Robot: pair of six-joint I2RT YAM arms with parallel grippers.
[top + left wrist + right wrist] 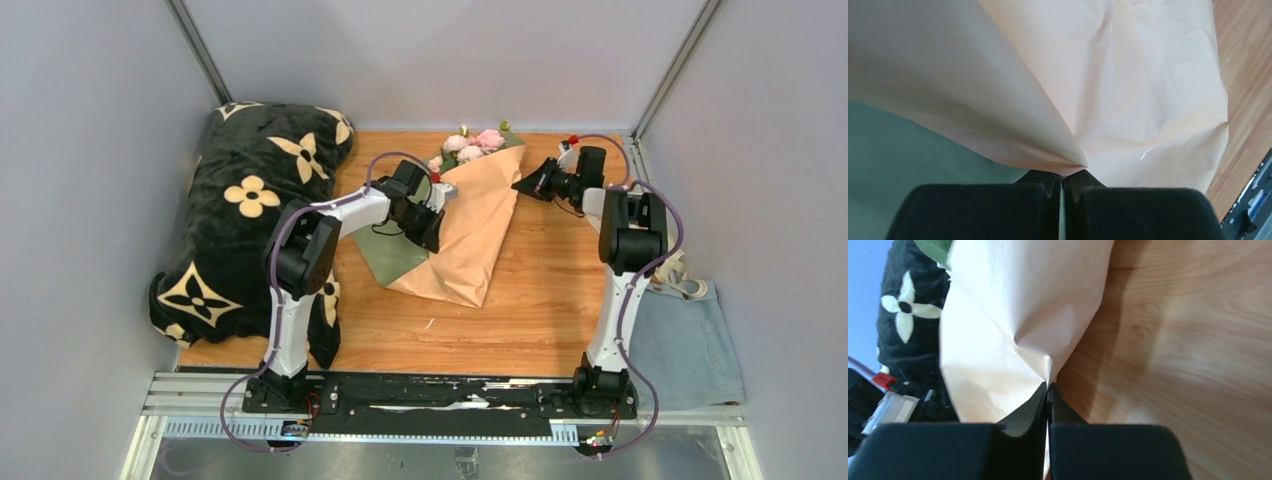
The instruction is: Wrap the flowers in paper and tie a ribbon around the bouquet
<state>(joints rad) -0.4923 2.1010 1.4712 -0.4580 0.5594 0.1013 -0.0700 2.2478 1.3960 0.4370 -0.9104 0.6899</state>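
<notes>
The peach-tan paper (470, 240) lies folded over the flowers (475, 142), whose pink blooms stick out at its far end. An olive green flap (390, 255) shows at the left. My left gripper (432, 228) is shut on the paper's left fold; the wrist view has the peach sheet (1128, 75) pinched to a point at the gripper (1063, 176). My right gripper (519, 186) is shut on the paper's right edge, and the paper (998, 340) creases into the gripper (1048, 388). The cream ribbon (685, 280) lies at the far right.
A black blanket with cream flower shapes (250, 210) covers the left side of the wooden table (550, 290). A grey-blue cloth (690, 345) lies off the table's right edge under the ribbon. Grey walls close in three sides.
</notes>
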